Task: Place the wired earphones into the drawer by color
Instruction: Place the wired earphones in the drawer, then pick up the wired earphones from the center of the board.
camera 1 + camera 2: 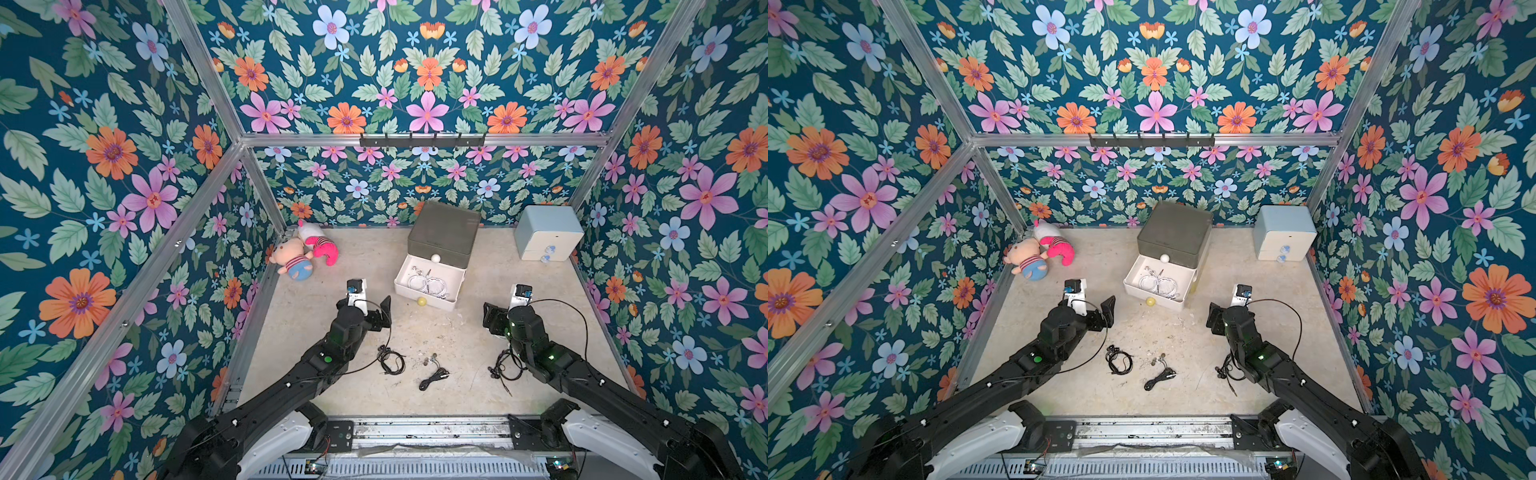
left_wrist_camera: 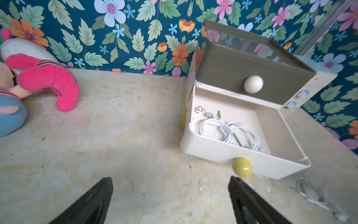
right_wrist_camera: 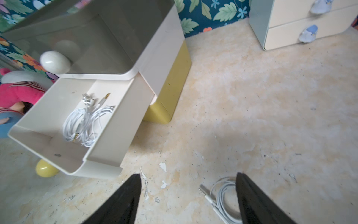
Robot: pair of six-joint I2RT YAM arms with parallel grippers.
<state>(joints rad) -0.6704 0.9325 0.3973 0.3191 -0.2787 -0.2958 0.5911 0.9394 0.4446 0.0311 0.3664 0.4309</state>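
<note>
Black earphones [image 1: 390,358] [image 1: 434,376] [image 1: 498,368], three loose; white earphones [image 2: 217,130] [image 2: 244,135], two in drawer [image 2: 222,153], one [image 3: 217,201] outside; left pincer [image 2: 170,180], right pincer [image 3: 188,175] apart.

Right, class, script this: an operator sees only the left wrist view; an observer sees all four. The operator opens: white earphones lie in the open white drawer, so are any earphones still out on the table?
Observer: Yes. Both top views show three black sets on the table: the left black earphones, the middle black earphones and the right black earphones.
Operator: Are all three clear of the arms?
Observer: No. The right black earphones lie partly under the right arm.
Operator: What is the right end effector doing?
Observer: The right end effector is open and holds nothing; the white coiled cable lies on the table under it.
</note>
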